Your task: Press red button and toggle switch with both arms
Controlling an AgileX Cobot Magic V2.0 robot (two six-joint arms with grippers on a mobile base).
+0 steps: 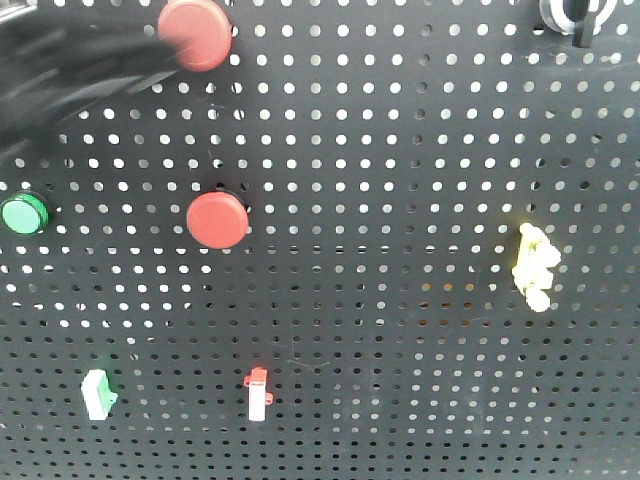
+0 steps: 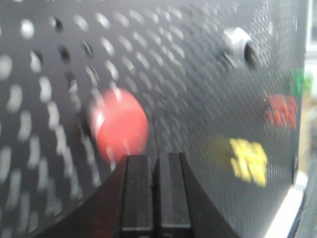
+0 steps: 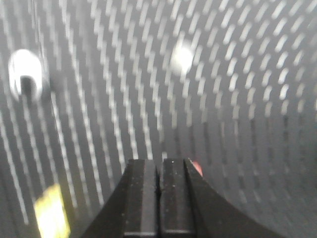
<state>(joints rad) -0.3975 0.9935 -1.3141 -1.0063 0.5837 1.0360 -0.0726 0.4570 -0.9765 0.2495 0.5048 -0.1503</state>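
Spotted a blurred black blocky metal arm (image 1: 70, 70) at the upper left of the black perforated panel (image 1: 400, 150), reaching the upper round red plastic button (image 1: 195, 35). Found the left gripper (image 2: 158, 166) with fingers pressed together, empty, close by that button, contact unclear. Saw the right gripper (image 3: 159, 168) likewise closed and empty, and a silver-collared toggle switch (image 1: 572, 18) at the panel's top right.

Blurred black left arm (image 1: 62, 75) just beside upper red button (image 1: 197, 34).
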